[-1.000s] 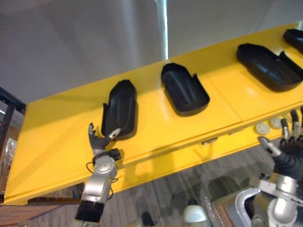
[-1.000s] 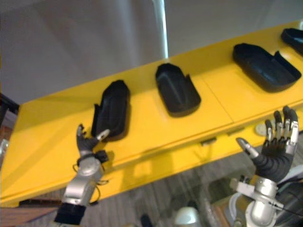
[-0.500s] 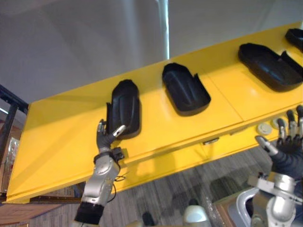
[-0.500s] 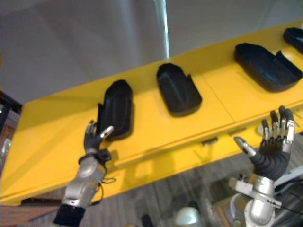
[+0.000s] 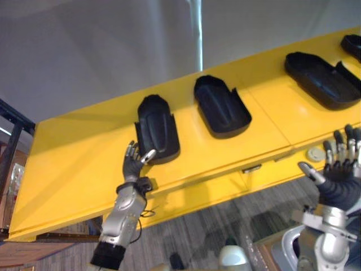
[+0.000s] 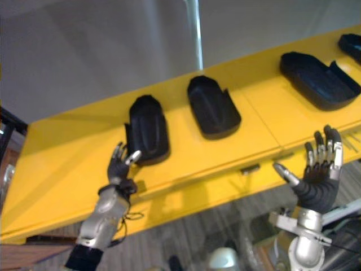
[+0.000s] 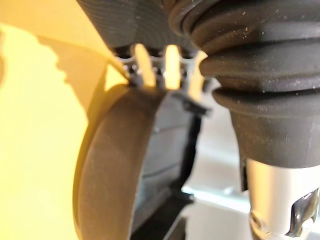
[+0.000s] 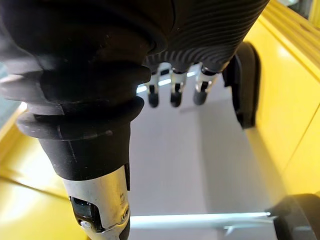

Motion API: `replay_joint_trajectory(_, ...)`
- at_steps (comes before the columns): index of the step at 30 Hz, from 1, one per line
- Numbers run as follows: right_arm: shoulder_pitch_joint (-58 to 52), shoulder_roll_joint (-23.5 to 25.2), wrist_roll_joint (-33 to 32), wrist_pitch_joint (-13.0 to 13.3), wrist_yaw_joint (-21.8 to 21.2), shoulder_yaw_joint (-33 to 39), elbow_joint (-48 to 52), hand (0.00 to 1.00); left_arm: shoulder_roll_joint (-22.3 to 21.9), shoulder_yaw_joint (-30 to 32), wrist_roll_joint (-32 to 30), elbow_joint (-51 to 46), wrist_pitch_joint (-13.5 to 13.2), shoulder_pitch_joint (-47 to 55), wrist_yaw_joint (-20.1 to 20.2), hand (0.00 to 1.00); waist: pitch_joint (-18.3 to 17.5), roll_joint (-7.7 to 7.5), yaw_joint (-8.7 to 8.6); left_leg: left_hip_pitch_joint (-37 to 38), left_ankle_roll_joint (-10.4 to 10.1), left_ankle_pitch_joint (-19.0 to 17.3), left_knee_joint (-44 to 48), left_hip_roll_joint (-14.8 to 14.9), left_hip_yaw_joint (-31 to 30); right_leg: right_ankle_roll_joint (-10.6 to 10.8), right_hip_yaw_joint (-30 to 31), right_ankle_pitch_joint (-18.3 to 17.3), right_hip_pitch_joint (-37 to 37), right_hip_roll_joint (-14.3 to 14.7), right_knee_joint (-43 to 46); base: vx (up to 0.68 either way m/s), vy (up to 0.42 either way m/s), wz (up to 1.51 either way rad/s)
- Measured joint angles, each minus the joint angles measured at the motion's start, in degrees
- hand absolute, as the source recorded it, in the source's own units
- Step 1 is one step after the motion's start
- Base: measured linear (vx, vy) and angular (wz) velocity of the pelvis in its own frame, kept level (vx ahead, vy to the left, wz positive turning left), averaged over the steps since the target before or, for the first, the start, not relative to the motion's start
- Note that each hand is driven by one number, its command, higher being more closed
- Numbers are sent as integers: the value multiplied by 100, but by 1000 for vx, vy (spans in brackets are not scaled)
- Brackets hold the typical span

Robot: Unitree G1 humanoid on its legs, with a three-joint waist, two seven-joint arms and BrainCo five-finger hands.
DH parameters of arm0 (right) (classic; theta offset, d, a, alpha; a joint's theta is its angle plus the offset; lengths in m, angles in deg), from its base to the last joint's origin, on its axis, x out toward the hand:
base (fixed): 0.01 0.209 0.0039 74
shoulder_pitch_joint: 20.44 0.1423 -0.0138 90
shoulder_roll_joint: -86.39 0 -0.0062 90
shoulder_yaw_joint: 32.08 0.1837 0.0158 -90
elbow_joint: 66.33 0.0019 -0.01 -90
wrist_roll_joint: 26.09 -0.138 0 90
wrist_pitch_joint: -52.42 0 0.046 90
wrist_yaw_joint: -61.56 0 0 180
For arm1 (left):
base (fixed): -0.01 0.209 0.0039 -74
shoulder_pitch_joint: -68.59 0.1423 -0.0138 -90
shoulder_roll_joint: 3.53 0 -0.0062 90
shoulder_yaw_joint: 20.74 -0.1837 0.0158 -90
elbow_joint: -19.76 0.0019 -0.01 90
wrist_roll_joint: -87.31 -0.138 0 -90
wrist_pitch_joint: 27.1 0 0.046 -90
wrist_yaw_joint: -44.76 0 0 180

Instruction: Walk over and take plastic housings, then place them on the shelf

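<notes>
Spanning the scene on a slant before me, the yellow shelf [image 5: 73, 164] is a broad, smooth, glossy slab with a folded front lip. A plain grey wall [image 5: 84, 51] stands behind it and a streaked grey floor [image 5: 203, 231] lies below.

Four black plastic housings lie in a row on its top, well apart. Each is a matte, elongated shell with one rounded end and raised side walls.
- (a) The leftmost housing [image 5: 158, 129] lies nearest my left arm, its ribbed hollow facing up.
- (b) The middle housing [image 5: 222, 106] is a shallow trough with a notched rim.
- (c) The right housing [image 5: 321, 79] is the longest as seen.
- (d) The far housing [image 5: 352, 44] is cut off by the picture's edge.

My left hand [image 5: 134, 165] reaches up to the near end of (a). Its fingers are nearly straight and close together, their tips against the shell's edge and the thumb alongside. They do not curl round it.

My right hand [image 6: 315, 183] is raised before the shelf's front lip, palm forward, fingers straight and fanned, holding nothing.

A small pale round disc [image 5: 316, 153] sits on the lip just beside it.
</notes>
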Motion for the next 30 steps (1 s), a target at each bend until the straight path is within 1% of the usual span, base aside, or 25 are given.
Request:
replay_joint_trajectory(6,2,-16,0,0,-4,-3,0,0,-1,1,-5,4,-10,30,-15,0,-31,2,-3,0,1,18,-9,2,-12,2,-28,4,6,1,-9,0,0,0)
replay_joint_trajectory(9,8,-17,1,1,-47,-40,0,0,-2,24,-165,11,-67,38,-279,0,-58,-45,-9,12,1,77,-79,3,-28,-1,-59,11,9,8,-20,1,-2,4)
replay_joint_trajectory(12,26,-20,-2,18,-259,-65,0,0,-8,34,-669,14,-163,100,-547,0,-69,-127,-10,27,-4,131,-128,10,-69,-6,-94,31,9,22,-38,-4,-15,6)
replay_joint_trajectory(14,37,-47,-44,106,-507,-187,7,0,-17,143,-1077,-164,-345,221,-792,0,-90,-170,8,43,-10,165,-177,10,-106,-7,-122,32,18,26,-36,-22,-17,5)
replay_joint_trajectory(15,37,-52,-74,150,-595,-246,9,0,-23,199,-1166,-295,-410,267,-844,0,-95,-179,19,44,-11,166,-176,10,-120,-7,-130,32,25,26,-36,-17,-11,6)
replay_joint_trajectory(17,44,-56,-204,197,-837,-450,87,0,-34,337,-1370,-751,-731,357,-1017,0,-97,-186,69,72,-10,171,-175,8,-170,-7,-193,32,96,19,-51,-22,-11,13)
replay_joint_trajectory(18,154,-82,-277,199,-1052,-714,138,0,-41,464,-1616,-1094,-1010,402,-1144,0,-102,-190,110,91,-9,172,-174,4,-222,-7,-250,31,192,14,-86,-29,-9,16)
replay_joint_trajectory(19,218,-102,-280,198,-1132,-839,138,0,-46,515,-1690,-1206,-1116,420,-1180,0,-126,-193,132,91,-9,172,-172,4,-234,-5,-261,32,204,14,-97,-37,-8,14)
replay_joint_trajectory(20,355,-132,-280,191,-1272,-1083,138,0,-60,569,-1842,-1392,-1280,443,-1277,0,-178,-186,217,85,-10,176,-173,4,-265,-4,-283,33,216,16,-106,-15,-11,20)
replay_joint_trajectory(21,555,-149,-283,143,-1458,-1387,123,0,-131,647,-2009,-1602,-1451,512,-1347,0,-221,-199,269,74,-8,197,-176,0,-341,-4,-403,33,272,7,-127,-15,-11,22)
replay_joint_trajectory(22,597,-149,-283,130,-1497,-1451,118,0,-151,669,-2067,-1641,-1480,531,-1353,0,-223,-205,276,79,-8,200,-176,-1,-364,-4,-425,33,294,6,-135,-3,-17,30)
replay_joint_trajectory(23,731,-156,-284,67,-1612,-1687,113,0,-238,721,-2162,-1748,-1559,598,-1360,0,-259,-220,352,80,-13,208,-176,-4,-449,-4,-482,33,353,6,-166,2,-13,24)
replay_joint_trajectory(24,797,-159,-283,4,-1670,-1787,106,0,-267,730,-2176,-1791,-1574,616,-1365,0,-264,-233,381,84,-14,214,-175,-4,-495,-3,-548,34,405,5,-197,5,-21,34)
replay_joint_trajectory(25,956,-185,-285,-122,-1828,-2021,1,0,-273,772,-2201,-1874,-1584,719,-1370,0,-334,-274,424,72,-19,236,-183,-7,-573,-3,-611,34,416,4,-218,19,-20,34)
replay_joint_trajectory(26,1120,-210,-283,-289,-1967,-2240,-138,0,-276,850,-2306,-1919,-1597,813,-1362,0,-362,-296,502,49,-20,256,-185,-6,-633,-4,-707,34,440,4,-228,18,-22,32)
replay_joint_trajectory(27,1165,-211,-281,-411,-2037,-2330,-171,0,-287,899,-2307,-1931,-1596,835,-1349,0,-366,-309,545,43,-20,265,-188,-6,-665,-4,-739,34,464,5,-242,14,-21,31)
replay_joint_trajectory(29,1247,-226,-227,-811,-2310,-2677,-397,0,-293,1119,-2336,-2046,-1595,1044,-1325,0,-416,-373,629,12,-21,298,-207,-23,-856,-6,-919,38,581,3,-332,4,-21,38)
replay_joint_trajectory(30,1246,-240,-217,-905,-2370,-2727,-442,0,-292,1173,-2339,-2074,-1595,1097,-1307,0,-423,-385,674,10,-24,302,-212,-24,-873,-6,-943,38,592,4,-343,6,-15,33)
